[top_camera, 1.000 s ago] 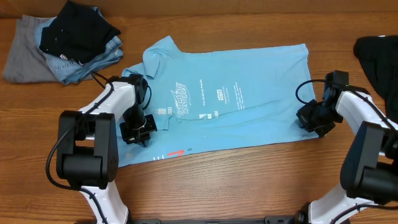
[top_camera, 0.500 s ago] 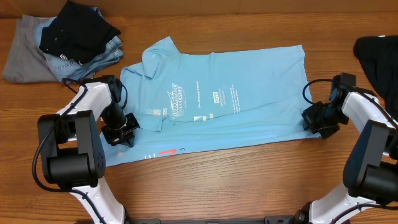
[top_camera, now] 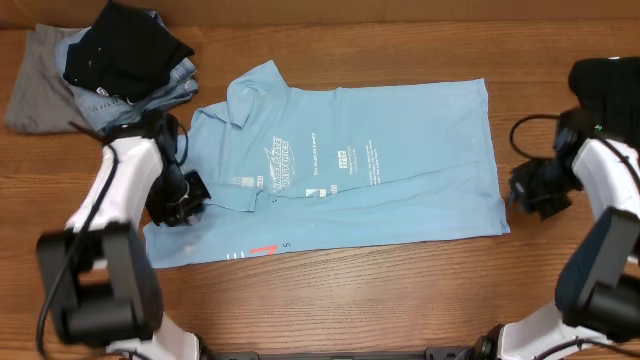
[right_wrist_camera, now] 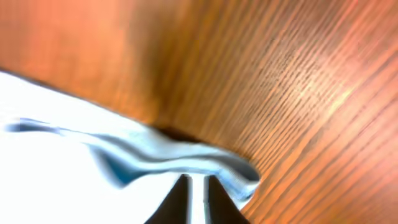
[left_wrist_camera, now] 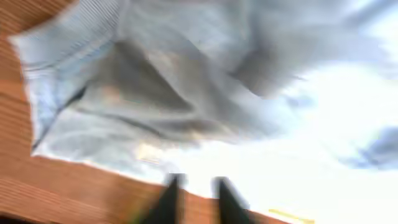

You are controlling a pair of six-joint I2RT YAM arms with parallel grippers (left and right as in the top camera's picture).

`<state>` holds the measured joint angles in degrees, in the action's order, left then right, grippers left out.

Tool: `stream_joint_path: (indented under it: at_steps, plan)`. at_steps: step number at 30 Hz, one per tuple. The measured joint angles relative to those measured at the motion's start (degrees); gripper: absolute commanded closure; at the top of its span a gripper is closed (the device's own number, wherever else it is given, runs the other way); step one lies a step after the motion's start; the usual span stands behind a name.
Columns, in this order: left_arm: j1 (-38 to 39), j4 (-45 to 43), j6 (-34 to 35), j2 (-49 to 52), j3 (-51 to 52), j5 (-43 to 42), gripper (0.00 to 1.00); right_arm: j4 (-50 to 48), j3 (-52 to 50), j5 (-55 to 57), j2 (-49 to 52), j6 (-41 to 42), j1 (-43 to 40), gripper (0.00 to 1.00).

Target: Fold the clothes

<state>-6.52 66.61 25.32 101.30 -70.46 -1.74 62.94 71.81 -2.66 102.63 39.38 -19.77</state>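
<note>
A light blue short-sleeved T-shirt (top_camera: 400,170) lies spread flat across the table, small white print up, collar to the left. My left gripper (top_camera: 180,200) is at its left sleeve edge. In the blurred left wrist view its fingers (left_wrist_camera: 196,182) sit slightly apart above the edge of the cloth (left_wrist_camera: 186,93), not pinching it. My right gripper (top_camera: 525,192) is just right of the shirt's hem. In the right wrist view its fingers (right_wrist_camera: 198,179) are nearly together, with the wavy hem (right_wrist_camera: 186,152) at their tips. A grip on it does not show.
A pile of clothes lies at the back left: a grey garment (top_camera: 40,95), jeans (top_camera: 150,95) and a black garment (top_camera: 120,45). Another black garment (top_camera: 610,90) lies at the back right. The wooden table (top_camera: 350,290) shows in front of the shirt.
My left gripper moved left and the shirt's left side and print followed it. My right gripper moved right, away from the hem, while the hem stayed about where it was.
</note>
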Motion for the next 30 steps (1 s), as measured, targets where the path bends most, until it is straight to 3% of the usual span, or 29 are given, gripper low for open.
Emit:
stream_joint_path:
  at_steps: [2,4,9,14,21,30]
  plan:
    - [0.02,0.02,-0.04,-3.32,0.00,-1.03,0.08,0.55,1.53,-0.48,-2.03,-1.29,0.04,0.20]
    - [0.04,-0.02,-0.24,-5.20,0.00,-2.93,0.07,0.59,2.23,-1.51,-3.41,-2.71,0.04,0.12]
    - [1.62,-1.03,-1.97,-5.22,0.02,-7.85,0.07,0.72,2.36,-4.61,-3.93,-5.22,0.48,0.11]
    - [9.33,-4.79,-3.78,-3.80,0.02,-8.52,0.04,0.48,2.36,-5.75,-3.93,-6.08,2.29,0.11]
    - [18.38,-8.81,-4.98,1.18,0.00,-2.97,0.11,0.35,2.36,-6.12,-3.93,-6.43,5.35,0.10]
    - [18.88,-11.23,-7.50,8.26,0.02,5.79,0.22,0.28,2.36,-6.12,-3.96,-6.43,6.36,0.10]
